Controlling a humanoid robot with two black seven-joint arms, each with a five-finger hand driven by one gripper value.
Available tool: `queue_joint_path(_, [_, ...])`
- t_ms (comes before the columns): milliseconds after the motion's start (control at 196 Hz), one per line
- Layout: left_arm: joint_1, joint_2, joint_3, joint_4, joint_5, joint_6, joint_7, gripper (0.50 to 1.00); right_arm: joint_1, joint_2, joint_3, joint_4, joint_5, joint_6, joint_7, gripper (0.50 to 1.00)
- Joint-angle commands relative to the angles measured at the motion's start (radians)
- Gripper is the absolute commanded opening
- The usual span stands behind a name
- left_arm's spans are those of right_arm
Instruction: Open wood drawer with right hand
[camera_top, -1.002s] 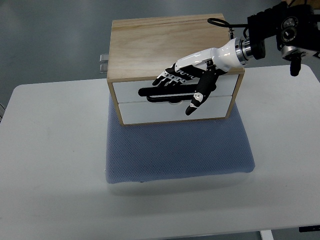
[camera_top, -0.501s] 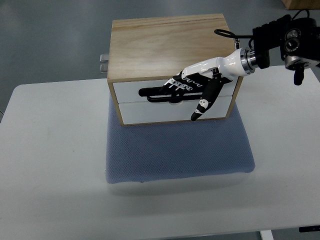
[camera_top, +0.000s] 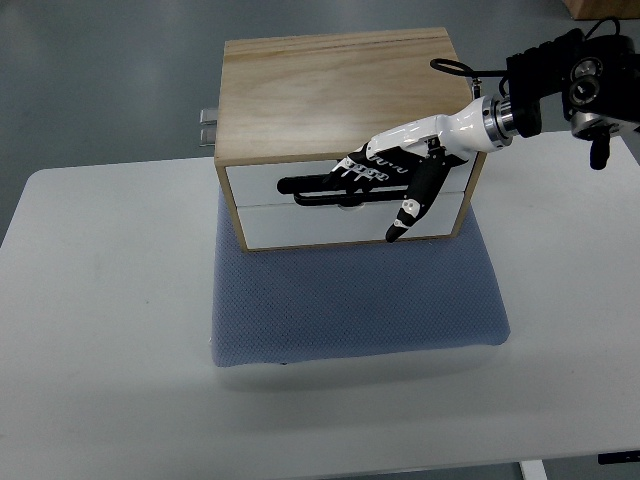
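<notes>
Where the fingers (camera_top: 358, 169) of the right hand (camera_top: 395, 165) reach the white drawer front, they are loosely extended rather than clenched, laid side by side along the right end of the black handle (camera_top: 315, 187); whether their tips are hooked behind the bar or only resting against it cannot be told from this steep view. The thumb (camera_top: 408, 208) hangs apart from them, pointing down across the lower drawer (camera_top: 330, 224) toward its bottom edge, so the hand is fairly open and clamps nothing. The handle belongs to the upper drawer (camera_top: 262, 180), which sits flush and closed in the wooden cabinet (camera_top: 330, 90). That cabinet stands at the back edge of a blue mat (camera_top: 355, 300) on the white table (camera_top: 100, 320). Judging by its looks, the drawer is a stiff, light wooden box that should slide straight out, and the rigid bar is the only sensible place to take hold. The cabinet itself seems light, so a pull might drag it forward, though the textured mat probably gives some grip. Curling the fingers behind the bar looks like what a clean pull needs. No left hand shows.
</notes>
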Motion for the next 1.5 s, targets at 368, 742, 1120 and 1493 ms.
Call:
queue_joint_path(368, [0.0,0.0,0.0,0.0,0.0,0.0,0.0,1.0,0.008,-0.004,0.0,0.003,-0.033,-0.002,-0.027,0.944])
queue_joint_path(742, [0.0,0.0,0.0,0.0,0.0,0.0,0.0,1.0,0.004,0.002,0.0,0.007,-0.034,0.0,-0.027,0.944])
queue_joint_path(1120, [0.0,0.0,0.0,0.0,0.0,0.0,0.0,1.0,-0.007,-0.004,-0.001,0.012,-0.033,0.0,-0.027,0.944])
queue_joint_path(1493, [0.0,0.0,0.0,0.0,0.0,0.0,0.0,1.0,-0.001,0.008,-0.009,-0.002,-0.033,0.0,-0.027,0.944])
